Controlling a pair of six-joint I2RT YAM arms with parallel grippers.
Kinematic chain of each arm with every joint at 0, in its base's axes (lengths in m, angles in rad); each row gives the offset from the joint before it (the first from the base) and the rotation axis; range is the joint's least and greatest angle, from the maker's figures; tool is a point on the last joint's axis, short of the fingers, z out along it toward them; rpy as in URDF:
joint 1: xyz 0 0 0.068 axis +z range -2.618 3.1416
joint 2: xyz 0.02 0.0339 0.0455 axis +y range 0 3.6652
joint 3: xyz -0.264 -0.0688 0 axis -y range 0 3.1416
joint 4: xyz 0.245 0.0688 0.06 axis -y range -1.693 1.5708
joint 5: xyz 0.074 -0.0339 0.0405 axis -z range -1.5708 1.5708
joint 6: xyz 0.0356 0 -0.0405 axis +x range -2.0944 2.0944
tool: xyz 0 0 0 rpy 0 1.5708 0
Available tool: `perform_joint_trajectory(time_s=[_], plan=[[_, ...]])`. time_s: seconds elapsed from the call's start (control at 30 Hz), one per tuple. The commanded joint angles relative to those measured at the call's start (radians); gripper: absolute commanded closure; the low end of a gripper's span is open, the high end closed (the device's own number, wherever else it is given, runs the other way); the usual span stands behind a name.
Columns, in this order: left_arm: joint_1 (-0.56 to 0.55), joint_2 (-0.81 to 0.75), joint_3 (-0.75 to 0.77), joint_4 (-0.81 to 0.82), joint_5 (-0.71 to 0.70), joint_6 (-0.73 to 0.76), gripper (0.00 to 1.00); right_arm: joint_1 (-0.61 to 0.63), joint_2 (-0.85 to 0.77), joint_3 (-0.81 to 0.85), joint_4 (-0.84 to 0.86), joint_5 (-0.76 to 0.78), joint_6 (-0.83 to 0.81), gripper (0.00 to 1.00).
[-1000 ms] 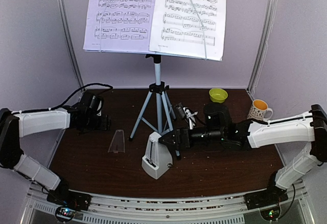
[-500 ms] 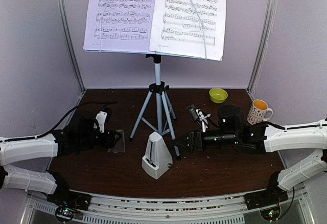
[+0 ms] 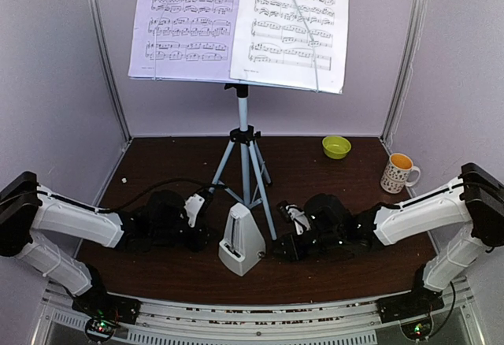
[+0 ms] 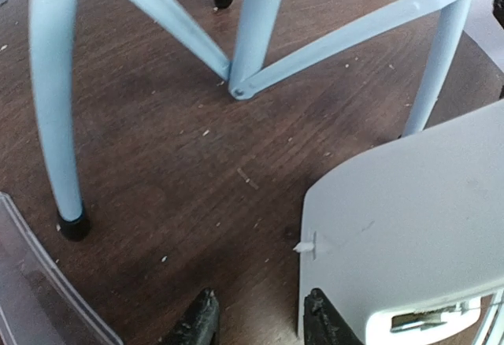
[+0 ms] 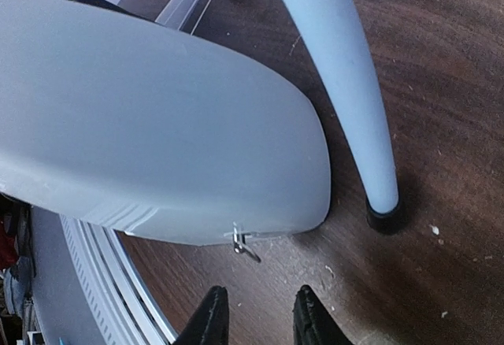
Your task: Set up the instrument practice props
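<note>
The music stand point(image 3: 242, 120) stands at the middle on its tripod, holding two sheet-music pages point(image 3: 187, 18) point(image 3: 291, 22). In front of it sits the pale-grey metronome point(image 3: 241, 239). My left gripper point(image 3: 208, 235) lies low at the metronome's left side; its jaws stand open over bare table, the right finger point(image 4: 319, 319) against the metronome's edge point(image 4: 409, 235). A clear cover point(image 4: 31, 290) lies beside that gripper. My right gripper point(image 3: 285, 246) sits low at the metronome's right, jaws narrowly open and empty point(image 5: 258, 317), just short of the metronome point(image 5: 157, 124) and its small metal key point(image 5: 244, 242).
A yellow-green bowl point(image 3: 336, 146) and a patterned mug point(image 3: 399, 172) stand at the back right. Tripod legs point(image 4: 55, 101) point(image 5: 346, 85) come down close to both grippers. The table's metal front rail point(image 5: 102, 282) runs just behind the metronome in the right wrist view.
Both arms have swung in low toward the metronome, one on each side. Both pairs of jaws have narrowed. The left arm now covers the spot where the clear cover lay.
</note>
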Motion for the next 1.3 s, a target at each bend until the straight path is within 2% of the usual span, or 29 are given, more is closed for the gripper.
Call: perform_joint_trajectory(time_s=[0.0, 0.3, 0.53, 0.8, 0.97, 1.13, 1.27], plan=[[-0.043, 0.030, 0.033, 0.126, 0.000, 0.003, 0.63, 0.006, 0.030, 0.070, 0.030, 0.048, -0.009, 0.71], [-0.111, 0.031, -0.009, 0.187, -0.010, -0.023, 0.66, 0.006, 0.084, 0.140, 0.017, 0.064, -0.031, 0.76], [-0.173, 0.048, -0.024, 0.245, -0.031, -0.052, 0.66, 0.006, 0.112, 0.205, 0.003, 0.066, -0.063, 0.76], [-0.179, 0.042, -0.033, 0.249, -0.070, -0.085, 0.66, 0.006, 0.132, 0.256, -0.024, 0.062, -0.089, 0.74], [-0.179, 0.034, -0.035, 0.228, -0.122, -0.103, 0.65, 0.006, 0.053, 0.194, -0.028, 0.090, -0.100, 0.64], [-0.179, 0.032, -0.038, 0.252, -0.128, -0.111, 0.64, 0.010, -0.060, 0.114, -0.007, 0.092, -0.132, 0.38], [-0.183, 0.036, -0.038, 0.273, -0.136, -0.133, 0.65, 0.025, -0.128, 0.063, -0.008, 0.098, -0.143, 0.28]])
